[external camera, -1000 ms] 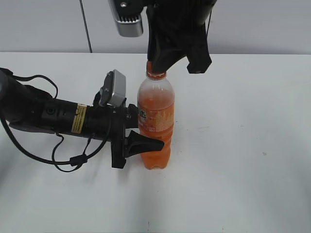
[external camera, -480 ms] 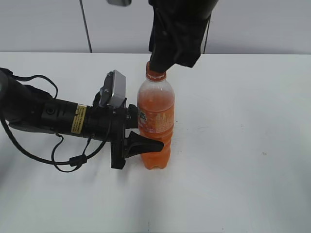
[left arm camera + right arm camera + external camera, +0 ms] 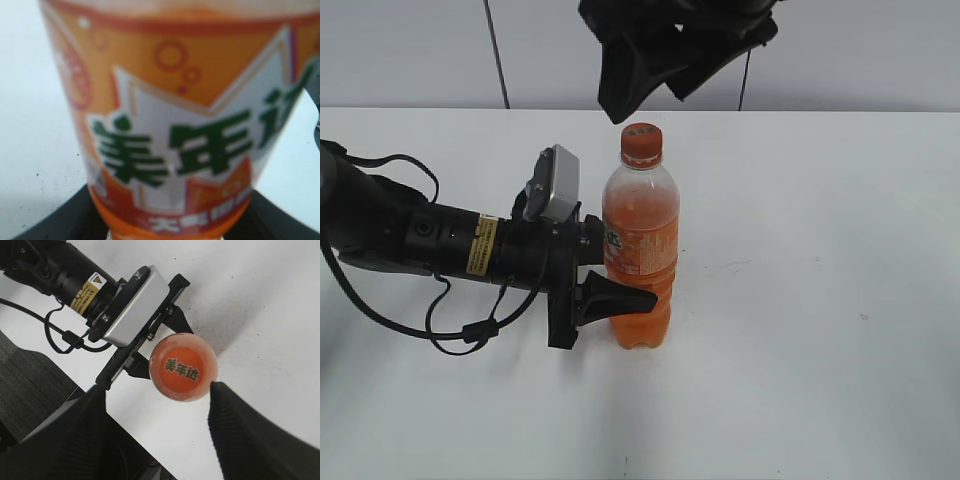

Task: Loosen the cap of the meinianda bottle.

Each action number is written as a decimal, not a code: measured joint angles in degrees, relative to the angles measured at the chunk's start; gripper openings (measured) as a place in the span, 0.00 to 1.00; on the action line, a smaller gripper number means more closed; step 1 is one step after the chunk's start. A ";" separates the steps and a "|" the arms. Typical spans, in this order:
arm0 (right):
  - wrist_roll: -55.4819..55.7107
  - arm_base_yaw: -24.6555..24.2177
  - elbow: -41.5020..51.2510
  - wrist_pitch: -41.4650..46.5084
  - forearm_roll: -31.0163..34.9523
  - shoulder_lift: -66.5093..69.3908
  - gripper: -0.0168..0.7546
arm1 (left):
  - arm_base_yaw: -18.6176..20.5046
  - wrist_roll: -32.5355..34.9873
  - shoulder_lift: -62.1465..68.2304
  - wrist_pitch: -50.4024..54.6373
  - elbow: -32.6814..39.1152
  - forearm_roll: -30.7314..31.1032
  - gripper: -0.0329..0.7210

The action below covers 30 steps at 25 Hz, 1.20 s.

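Observation:
The meinianda bottle (image 3: 640, 250) stands upright on the white table, full of orange drink, with its orange cap (image 3: 642, 142) on. My left gripper (image 3: 628, 287) comes in from the left and is shut on the bottle's lower body. In the left wrist view the label (image 3: 185, 140) fills the frame and the dark jaws (image 3: 170, 232) flank its bottom. My right gripper (image 3: 650, 95) hangs open just above the cap, touching nothing. In the right wrist view the cap (image 3: 184, 366) lies between and beyond the spread fingers (image 3: 157, 395).
The white table (image 3: 820, 300) runs to a grey wall at the back. The left arm with its cables (image 3: 420, 240) lies across the table's left side, and its wrist camera (image 3: 132, 310) sits close to the bottle. The table's front edge and grey floor (image 3: 30, 385) show below.
My right gripper was closed around the cap; it has opened, let go and risen, so the cap now shows fully. The left gripper and bottle have not moved.

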 joint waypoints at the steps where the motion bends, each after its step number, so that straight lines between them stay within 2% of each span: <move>1: 1.51 0.00 0.00 0.00 -0.23 0.14 0.65 | 0.00 0.00 0.00 0.00 0.00 0.00 0.55; 9: 6.33 0.00 0.00 0.10 -0.75 3.96 0.65 | 0.00 0.15 0.00 -0.05 0.00 0.06 0.55; 23: 7.40 0.00 0.00 -0.19 -2.20 5.50 0.58 | 0.00 0.16 0.00 -0.10 0.00 0.13 0.55; 30: 7.50 0.00 0.00 -0.26 -2.26 6.73 0.58 | 0.00 0.16 0.00 -0.10 0.00 0.13 0.55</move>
